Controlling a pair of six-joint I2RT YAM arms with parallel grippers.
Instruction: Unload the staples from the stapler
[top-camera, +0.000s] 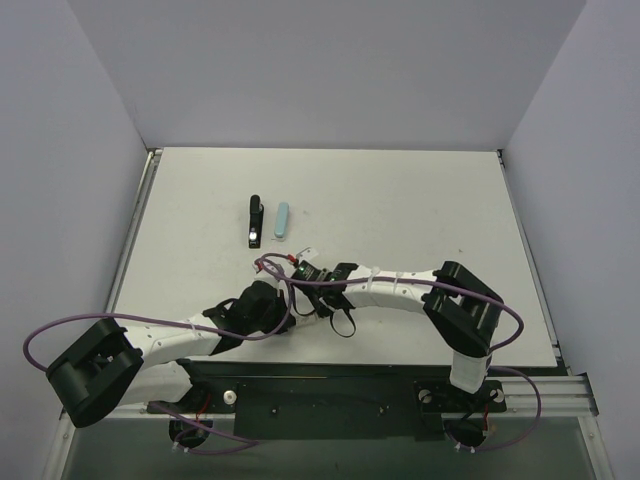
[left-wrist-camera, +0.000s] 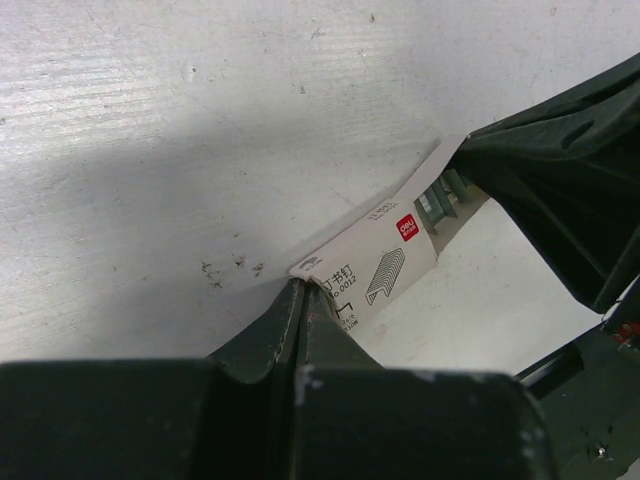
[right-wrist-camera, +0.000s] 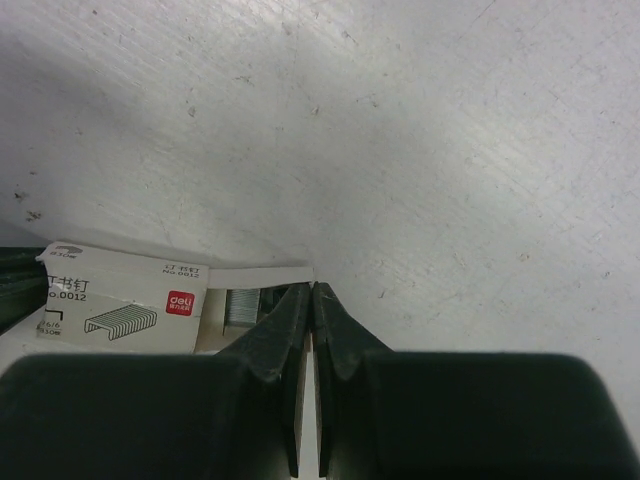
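Note:
The black stapler (top-camera: 254, 222) lies on the table's far left part, untouched and apart from both arms. It appears in neither wrist view. Nearer the arms, a small white staple box (left-wrist-camera: 375, 270) is held between both grippers. My left gripper (left-wrist-camera: 303, 286) is shut on one end of the box. My right gripper (right-wrist-camera: 312, 288) is shut on the flap at the box's open end (right-wrist-camera: 262, 272), where a block of staples (right-wrist-camera: 240, 305) shows inside. In the top view the two grippers meet just below the stapler, the left (top-camera: 292, 276) against the right (top-camera: 309, 268).
A short light-blue bar (top-camera: 283, 220) lies just right of the stapler. The table (top-camera: 420, 210) is white, with raised rails along its left and right edges and grey walls around it. Purple cables loop off both arms.

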